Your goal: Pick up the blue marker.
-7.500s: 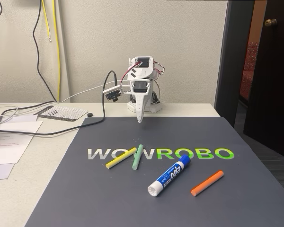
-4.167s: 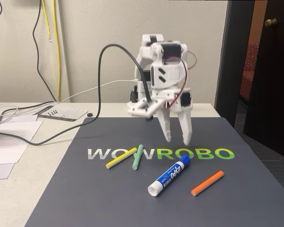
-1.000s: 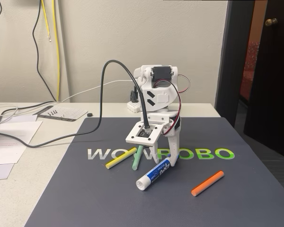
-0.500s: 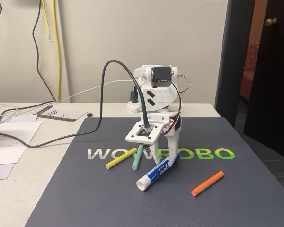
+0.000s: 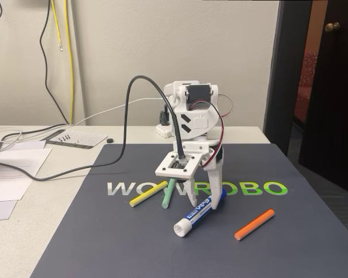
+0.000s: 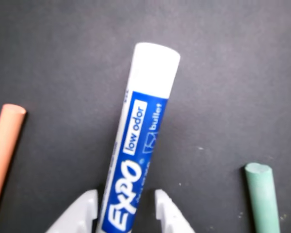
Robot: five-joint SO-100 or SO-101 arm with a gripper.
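Gripper (image 5: 211, 200) is part open around the blue marker (image 5: 198, 211) near its capped end; in the wrist view the two white plastic fingertips (image 6: 82, 213) stand either side of the barrel (image 6: 136, 145), gripper midpoint (image 6: 126, 216) on the label.

Marker's long axis runs diagonally in the fixed view — white end low and toward the camera-left, blue cap up at the fingers. It lies flat on the mat. In the wrist view the flat white end points up and slightly right, away from the gripper.

Marker: thick smooth cylinder, glossy white barrel, blue "EXPO low odor" label.

Dark grey matte mat (image 5: 93, 243) underneath, printed "WOWROBO". Thin chalky sticks lie around — green stick (image 5: 168, 193) and yellow stick (image 5: 148, 194) to the left, orange stick (image 5: 254, 224) to the right, all apart from the marker.
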